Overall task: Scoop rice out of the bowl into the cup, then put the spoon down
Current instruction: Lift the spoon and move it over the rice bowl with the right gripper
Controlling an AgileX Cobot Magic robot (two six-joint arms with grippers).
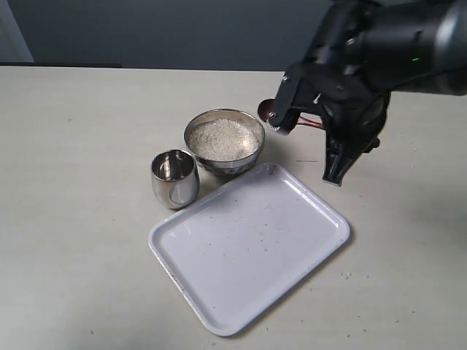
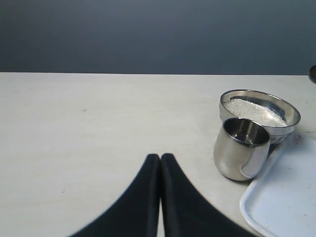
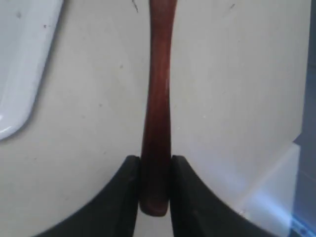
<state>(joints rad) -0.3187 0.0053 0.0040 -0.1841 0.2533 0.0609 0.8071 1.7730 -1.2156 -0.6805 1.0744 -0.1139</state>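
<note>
The steel bowl [image 1: 224, 138] holds a mound of white rice [image 1: 223, 140] at the table's middle. The empty steel cup [image 1: 175, 177] stands just in front of it to the left, touching or nearly touching it. My right gripper [image 3: 155, 160] is shut on the end of the reddish-brown spoon's handle [image 3: 158, 98]. The spoon's oval bowl [image 1: 264, 111] hovers just behind the steel bowl's right rim, partly hidden by the arm. My left gripper [image 2: 160, 157] is shut and empty above bare table, left of the cup [image 2: 241, 148] and bowl [image 2: 259, 109].
A white rectangular tray [image 1: 248, 244] lies empty in front of the bowl and cup, turned at an angle. The bulky right arm [image 1: 379, 44] hangs over the table's back right. A dark wall runs behind the table's far edge.
</note>
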